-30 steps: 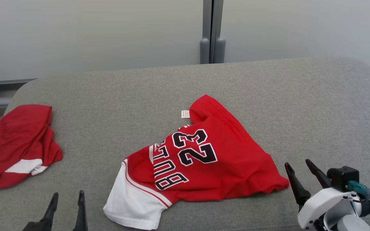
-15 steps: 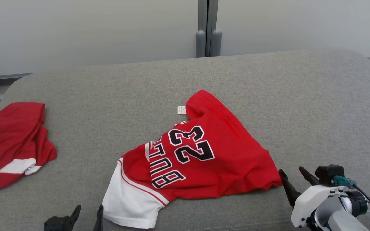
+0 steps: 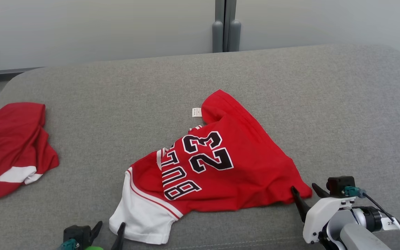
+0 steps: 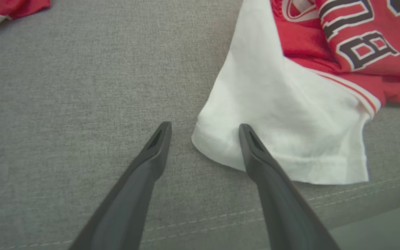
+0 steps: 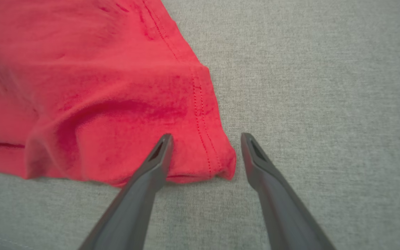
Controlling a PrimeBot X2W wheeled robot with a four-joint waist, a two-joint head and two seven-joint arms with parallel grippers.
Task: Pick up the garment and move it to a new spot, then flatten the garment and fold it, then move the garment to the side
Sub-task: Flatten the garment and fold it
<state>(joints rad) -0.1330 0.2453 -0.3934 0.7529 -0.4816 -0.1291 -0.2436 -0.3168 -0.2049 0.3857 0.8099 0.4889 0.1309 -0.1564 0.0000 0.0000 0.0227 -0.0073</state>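
Note:
A red jersey (image 3: 221, 166) with black "23" lettering and a white sleeve (image 3: 141, 218) lies crumpled mid-cushion. My left gripper (image 3: 109, 231) stands open at the lower left, its fingers straddling the white sleeve's near corner (image 4: 214, 146). At the lower right my right gripper (image 3: 304, 194) is open too, one finger over the red hem corner (image 5: 203, 152) and the other beside it on bare cushion. Neither gripper holds cloth.
A second red and white garment (image 3: 9, 149) lies bunched at the left edge of the grey cushion (image 3: 325, 104). A seam (image 4: 359, 187) runs along the cushion's front edge near my left fingers. A pale wall with a grey post (image 3: 226, 24) stands behind.
The camera has tilted and shifted. Both grippers moved inward to the jersey: the left to the white sleeve corner, the right to the red hem corner.

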